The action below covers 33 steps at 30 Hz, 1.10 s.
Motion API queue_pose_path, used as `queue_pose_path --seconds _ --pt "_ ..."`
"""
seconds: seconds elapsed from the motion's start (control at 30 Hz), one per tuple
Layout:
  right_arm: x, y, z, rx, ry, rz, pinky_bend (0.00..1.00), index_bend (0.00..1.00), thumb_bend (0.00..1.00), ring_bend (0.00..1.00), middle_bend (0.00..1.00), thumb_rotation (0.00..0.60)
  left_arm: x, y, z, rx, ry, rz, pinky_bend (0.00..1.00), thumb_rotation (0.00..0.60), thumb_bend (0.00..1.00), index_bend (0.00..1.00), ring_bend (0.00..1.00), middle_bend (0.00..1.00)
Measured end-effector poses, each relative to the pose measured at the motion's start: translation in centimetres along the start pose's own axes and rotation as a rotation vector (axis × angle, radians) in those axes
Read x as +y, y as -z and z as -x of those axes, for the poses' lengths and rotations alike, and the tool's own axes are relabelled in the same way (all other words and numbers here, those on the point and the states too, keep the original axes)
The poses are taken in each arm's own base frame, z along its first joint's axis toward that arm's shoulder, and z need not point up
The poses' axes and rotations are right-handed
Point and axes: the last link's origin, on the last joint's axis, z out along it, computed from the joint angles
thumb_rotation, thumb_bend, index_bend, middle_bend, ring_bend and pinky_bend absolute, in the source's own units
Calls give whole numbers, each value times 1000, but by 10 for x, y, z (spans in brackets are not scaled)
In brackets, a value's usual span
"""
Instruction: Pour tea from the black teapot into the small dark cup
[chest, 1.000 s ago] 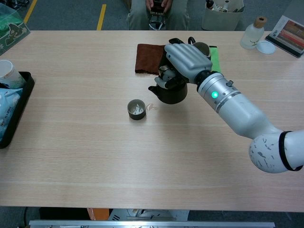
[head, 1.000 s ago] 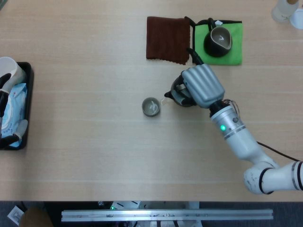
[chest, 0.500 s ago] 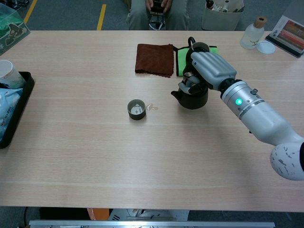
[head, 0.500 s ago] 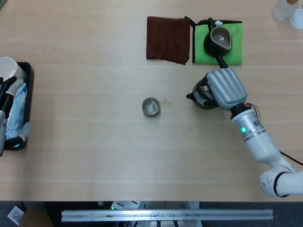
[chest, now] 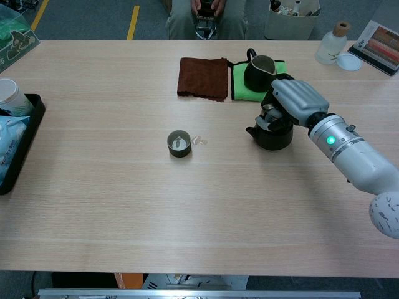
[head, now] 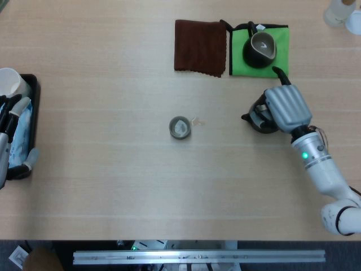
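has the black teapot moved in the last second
Yes. The black teapot, held by the right hand, has shifted rightward, away from the small dark cup; it now sits below the green cloth instead of beside the cup.

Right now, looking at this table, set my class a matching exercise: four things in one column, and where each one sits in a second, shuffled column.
Things
1. black teapot
2. small dark cup
3. dark pitcher
4. brown cloth

Places
A. on the green cloth
B. alone near the middle of the table
C. flat on the table, just left of the green cloth
D. under the right hand, which grips it

Pairs: 1-D, 2-B, 3-A, 4-C
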Motion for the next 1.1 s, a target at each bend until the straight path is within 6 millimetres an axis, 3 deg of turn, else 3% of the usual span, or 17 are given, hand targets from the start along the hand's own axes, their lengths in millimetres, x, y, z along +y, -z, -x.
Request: queue_pose_path --seconds 0.6,0.87,1.1 --pt "10 8 10 -21 -5 14 0 1000 324 927 930 600 0 2 5 -16 -1 -6 103 600 296 70 23 86" --pt "12 9 9 -26 -29 15 1 986 75 911 912 600 1 2 6 -19 -1 -9 103 600 296 69 23 86" --pt "15 11 5 -25 -47 16 1 972 0 899 899 600 1 2 7 -22 0 -9 103 600 296 69 23 85"
